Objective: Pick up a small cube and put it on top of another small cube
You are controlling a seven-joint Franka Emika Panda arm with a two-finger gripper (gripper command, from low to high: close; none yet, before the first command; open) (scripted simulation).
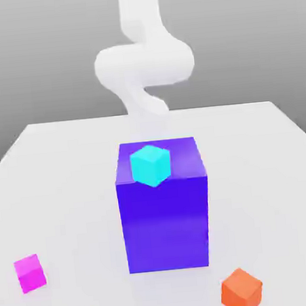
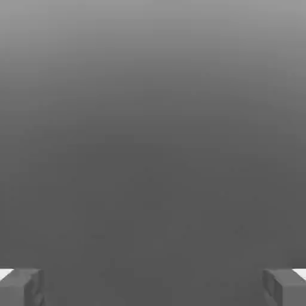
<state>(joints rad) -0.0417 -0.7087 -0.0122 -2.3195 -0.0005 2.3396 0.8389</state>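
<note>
Small cube (image 1: 29, 273), magenta, sits on the white counter (image 1: 60, 184) at the exterior view's lower left.
A cyan cube (image 1: 150, 164) rests atop the big blue-violet block (image 1: 165, 214) at centre; the gripper (image 2: 153, 287) has its fingers (image 2: 21, 287) spread wide apart, holding nothing.

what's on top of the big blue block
A cyan cube sits on the blue block's top face, near its front edge. The part of the top under the cube is covered. The white arm rises behind the block.
</note>
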